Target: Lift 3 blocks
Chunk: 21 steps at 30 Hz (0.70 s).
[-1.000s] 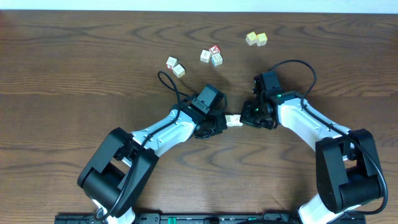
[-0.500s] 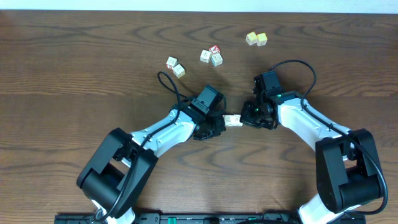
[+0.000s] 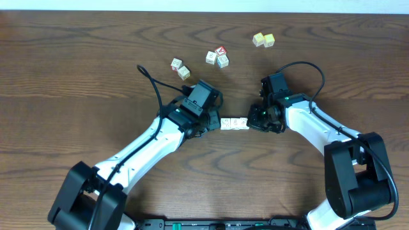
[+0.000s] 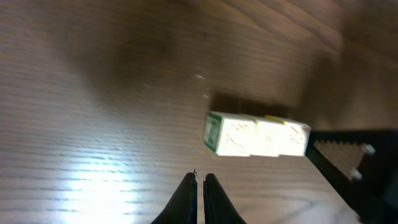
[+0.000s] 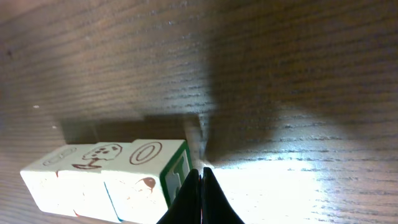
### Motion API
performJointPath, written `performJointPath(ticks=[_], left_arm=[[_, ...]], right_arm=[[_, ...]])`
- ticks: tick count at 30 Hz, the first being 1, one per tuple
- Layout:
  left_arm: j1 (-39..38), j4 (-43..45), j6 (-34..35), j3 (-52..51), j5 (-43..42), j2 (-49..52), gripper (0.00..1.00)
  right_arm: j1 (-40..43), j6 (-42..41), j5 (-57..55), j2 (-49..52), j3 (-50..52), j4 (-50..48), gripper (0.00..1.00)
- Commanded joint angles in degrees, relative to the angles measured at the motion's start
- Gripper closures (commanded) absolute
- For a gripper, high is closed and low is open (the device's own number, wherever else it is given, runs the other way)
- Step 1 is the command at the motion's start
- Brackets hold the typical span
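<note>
Nearest, the shut right tool (image 5: 200, 175) is touching the green-faced end of the row of 3 small cream-white wooden letter blocks (image 3: 234, 122), which is lying on the brown wooden counter (image 3: 77, 70) between the arms. The shut left tool (image 4: 199, 182) is hovering just short of the other end. It should be pressing in squarely and level, with both arms rising together.

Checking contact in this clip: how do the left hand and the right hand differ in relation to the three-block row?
Contact: the right hand has its tips against the green-marked end face of the block row. The left hand stands apart from the row, with bare table between them.
Side: seen from overhead, the left hand is off the row's left end and the right hand is at its right end.
Shared: both hands are shut, and neither grips a block.
</note>
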State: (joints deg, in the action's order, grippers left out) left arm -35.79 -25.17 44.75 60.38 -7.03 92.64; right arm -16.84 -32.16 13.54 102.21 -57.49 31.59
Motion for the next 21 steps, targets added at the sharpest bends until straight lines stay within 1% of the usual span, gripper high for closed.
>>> performJointPath(ticks=[1,12,21], left_arm=[[1.4,-0.5,-1.0,-0.2,2.1,1.8,0.93],[1.5,0.3,-1.3,-0.2,2.2,3.0,0.93],[1.5,0.8,-1.2,-0.2,2.2,5.0,0.93]], right_arm=[[-0.6,2.6,0.0,-0.2,0.3,0.4,0.99],[-0.6,2.6,0.6,-0.2,0.3,-0.1,0.99],[-2.3,3.7,0.6,-0.2,0.3,-1.0,0.99]])
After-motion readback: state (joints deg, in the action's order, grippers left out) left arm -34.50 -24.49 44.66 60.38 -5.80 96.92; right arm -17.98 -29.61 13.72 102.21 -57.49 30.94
